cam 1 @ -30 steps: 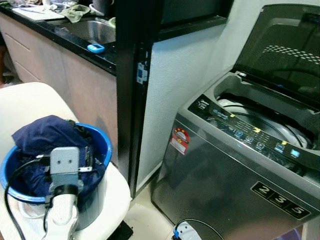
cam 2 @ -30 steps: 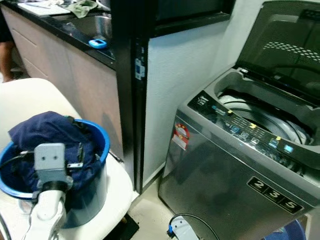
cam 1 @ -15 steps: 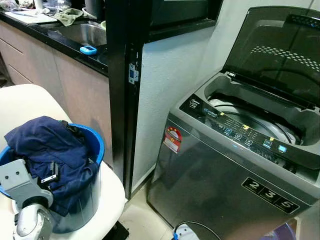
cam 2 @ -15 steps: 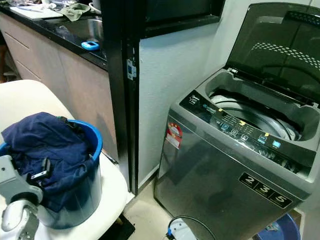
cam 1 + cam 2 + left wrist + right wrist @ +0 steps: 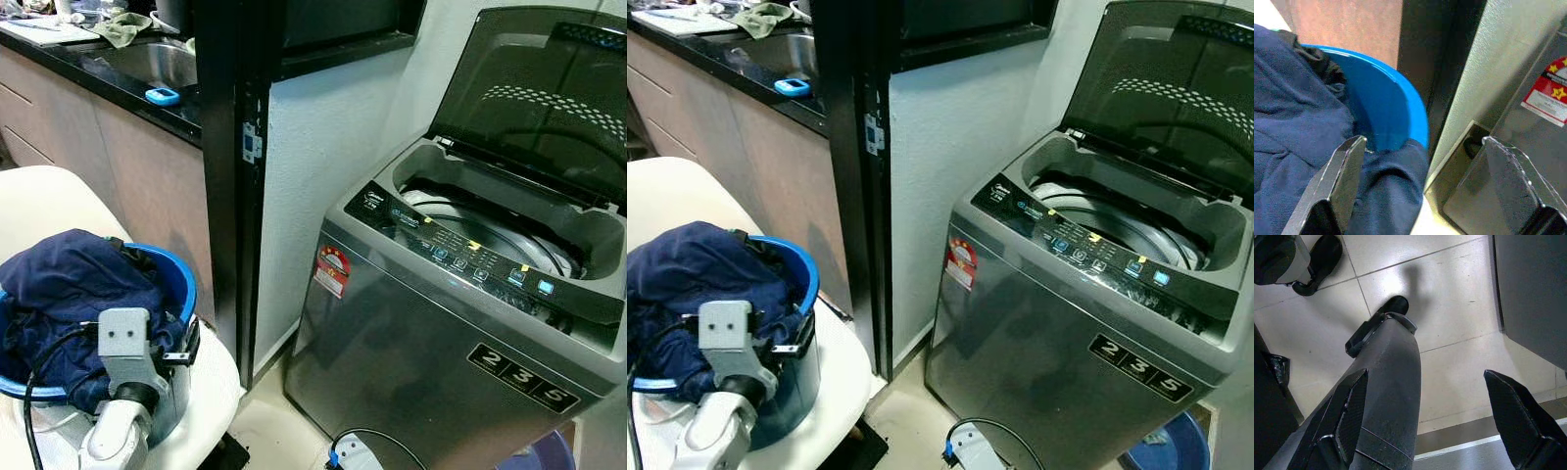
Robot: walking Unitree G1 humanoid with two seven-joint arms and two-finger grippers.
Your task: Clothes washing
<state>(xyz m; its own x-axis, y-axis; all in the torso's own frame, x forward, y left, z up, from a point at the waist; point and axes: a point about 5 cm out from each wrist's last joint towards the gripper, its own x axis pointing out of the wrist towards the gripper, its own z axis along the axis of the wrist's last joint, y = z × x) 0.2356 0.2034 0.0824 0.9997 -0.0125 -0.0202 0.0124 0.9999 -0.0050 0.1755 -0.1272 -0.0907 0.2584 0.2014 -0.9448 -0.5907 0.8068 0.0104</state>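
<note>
Blue bucket (image 5: 1400,112) of clothes (image 5: 1298,147) sits under the wide-open, empty left end effector (image 5: 1422,161); head view adds the washer (image 5: 460,323).

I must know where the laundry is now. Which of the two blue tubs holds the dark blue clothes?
The blue tub on the white chair, beside the left tool. The other blue tub stands on the floor by the washing machine.
</note>
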